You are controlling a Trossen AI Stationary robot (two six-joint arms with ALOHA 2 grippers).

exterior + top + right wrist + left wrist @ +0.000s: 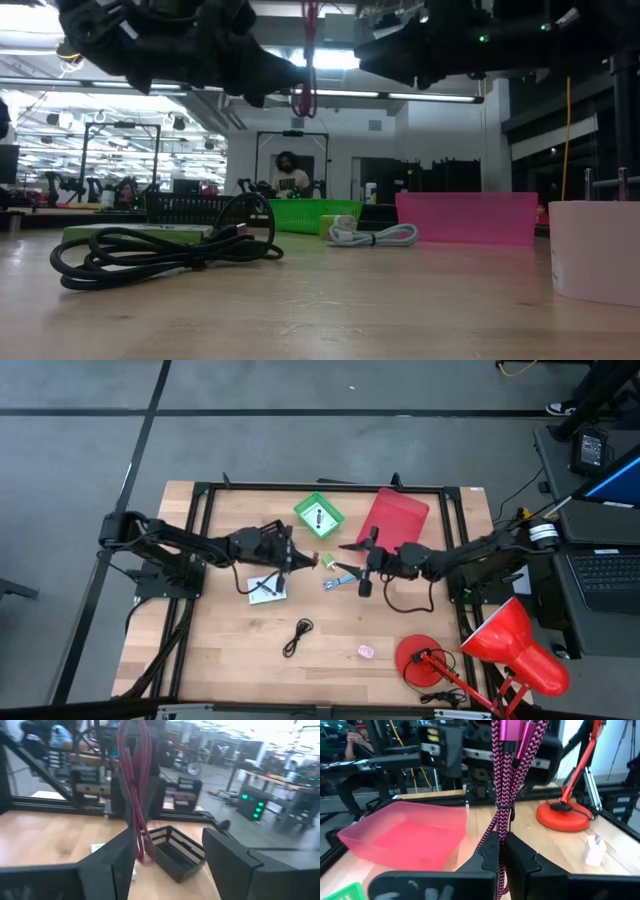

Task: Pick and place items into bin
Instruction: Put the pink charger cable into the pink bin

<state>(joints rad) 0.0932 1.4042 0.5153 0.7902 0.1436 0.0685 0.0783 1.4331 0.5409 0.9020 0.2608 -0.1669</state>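
Red cable [501, 785] hangs looped, pinched between the closed jaws of the left gripper [502, 851]. Opposite it, the right gripper [167, 857] stands with jaws spread, the cable just beside one finger [120, 855].

Wooden table [220, 660], light butcher-block top, dark metal frame along its edges. Directions as on a clock face in the high view.

At 12: green bin [318, 515]; just toward 1, red bin [392, 515], apart from it. At centre: blue-grey cable [338, 582], coiled. At 9 of centre: white square card [266, 589] with black marks. At 6 to 7: black cable [298, 636], loosely coiled. At 5: small pink piece [366, 651], then the red desk lamp's round base [422, 660], near but not touching.
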